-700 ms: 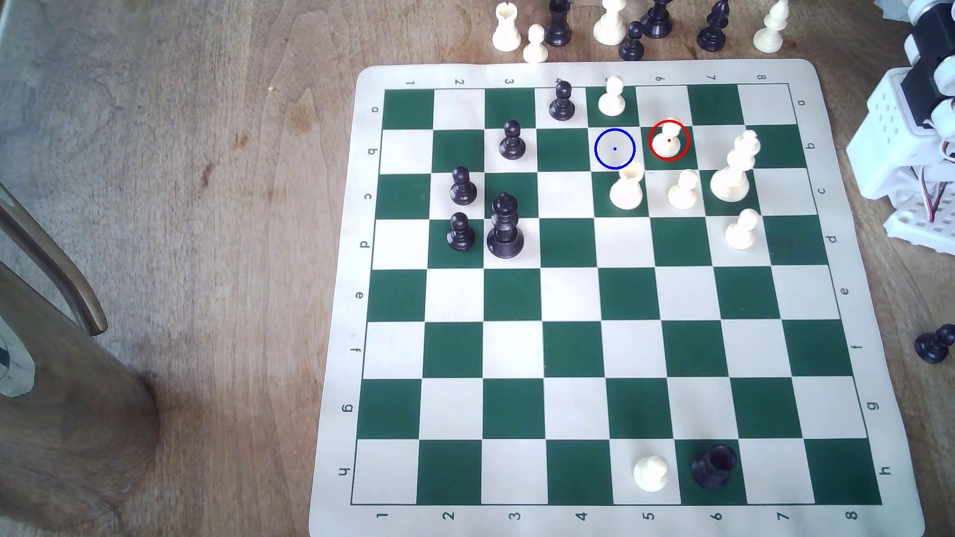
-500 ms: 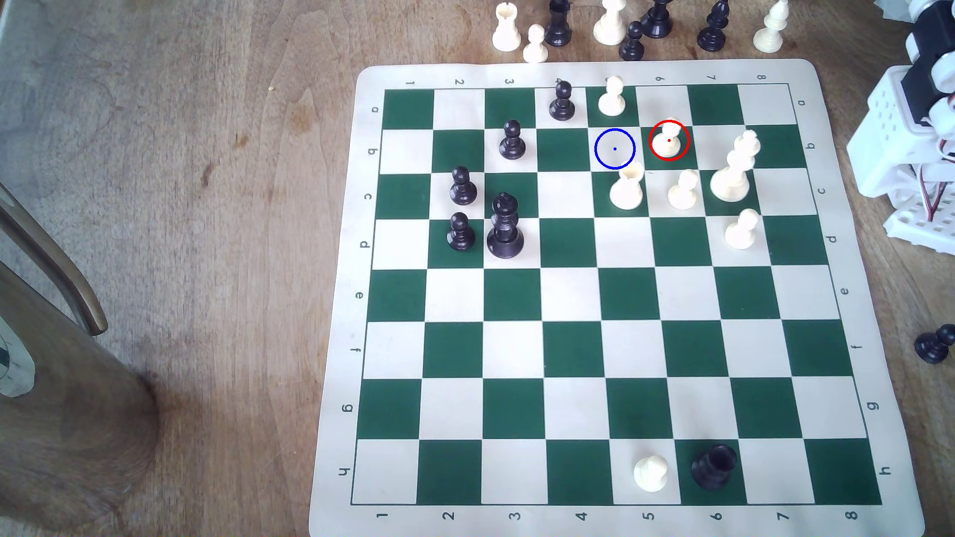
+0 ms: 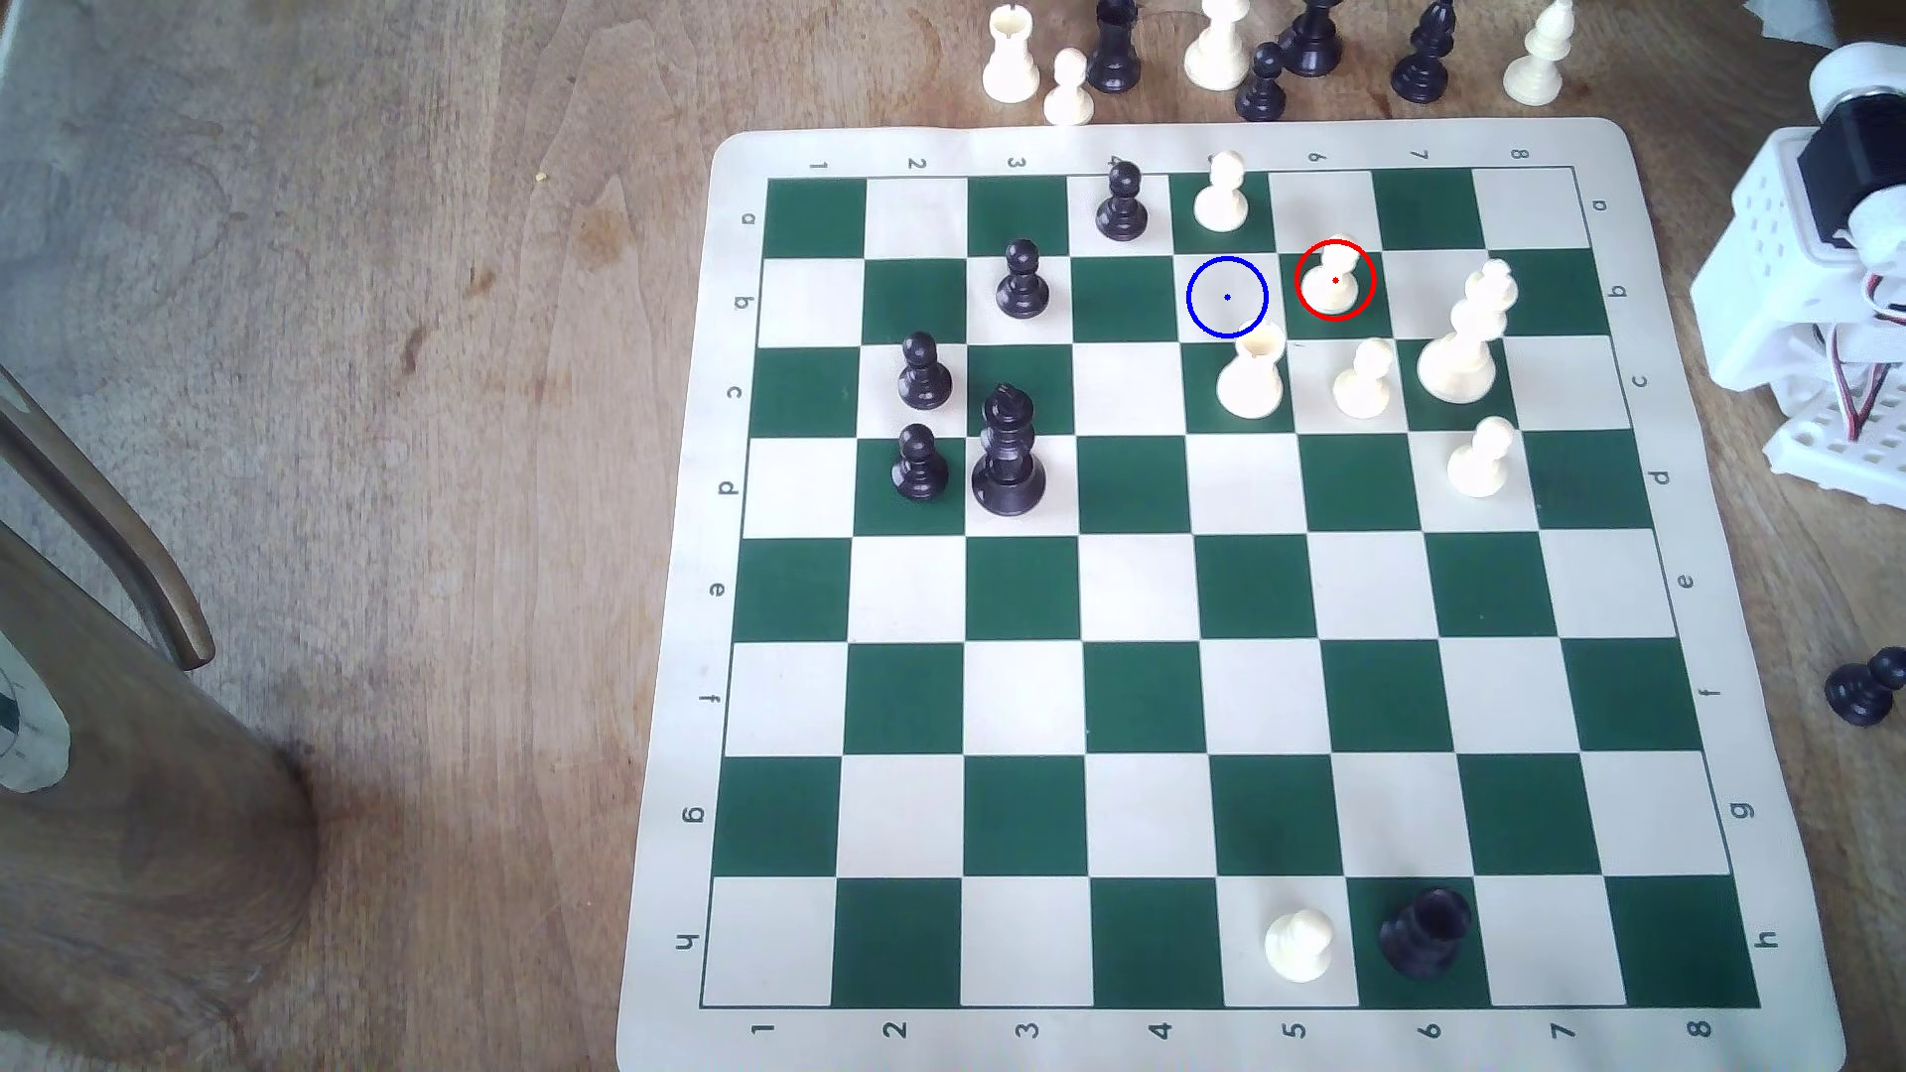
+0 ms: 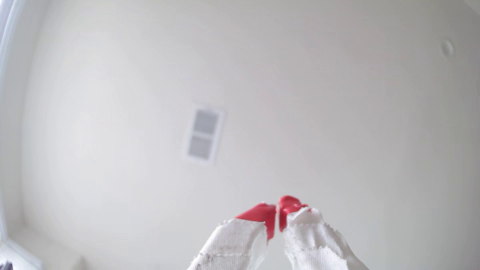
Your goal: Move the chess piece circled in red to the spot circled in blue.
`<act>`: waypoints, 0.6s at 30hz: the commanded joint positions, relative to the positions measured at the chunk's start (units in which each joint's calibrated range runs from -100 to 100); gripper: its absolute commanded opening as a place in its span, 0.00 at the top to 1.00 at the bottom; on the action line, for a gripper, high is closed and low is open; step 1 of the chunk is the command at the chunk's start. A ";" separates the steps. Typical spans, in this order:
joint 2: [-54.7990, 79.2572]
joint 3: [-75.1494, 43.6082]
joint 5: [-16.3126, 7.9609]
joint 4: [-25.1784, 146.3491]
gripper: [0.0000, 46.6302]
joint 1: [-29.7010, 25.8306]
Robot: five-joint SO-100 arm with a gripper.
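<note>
Cream pawns on the board (image 3: 676, 660) number five, one (image 3: 1334, 283) red-circled.

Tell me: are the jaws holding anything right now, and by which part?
Nothing is held. The gripper has its red-tipped jaws closed together on nothing, while the circled pawn stands untouched on its green square.

Wooden table (image 3: 413, 412), chess mat (image 3: 1691, 618) on it, spare pieces (image 3: 1217, 46) beside mat
</note>
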 commanded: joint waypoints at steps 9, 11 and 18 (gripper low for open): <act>0.14 -22.67 -0.59 55.17 1.00 3.39; 0.14 -23.94 -7.77 64.51 1.00 5.42; 0.22 -26.30 -14.07 85.80 0.88 8.63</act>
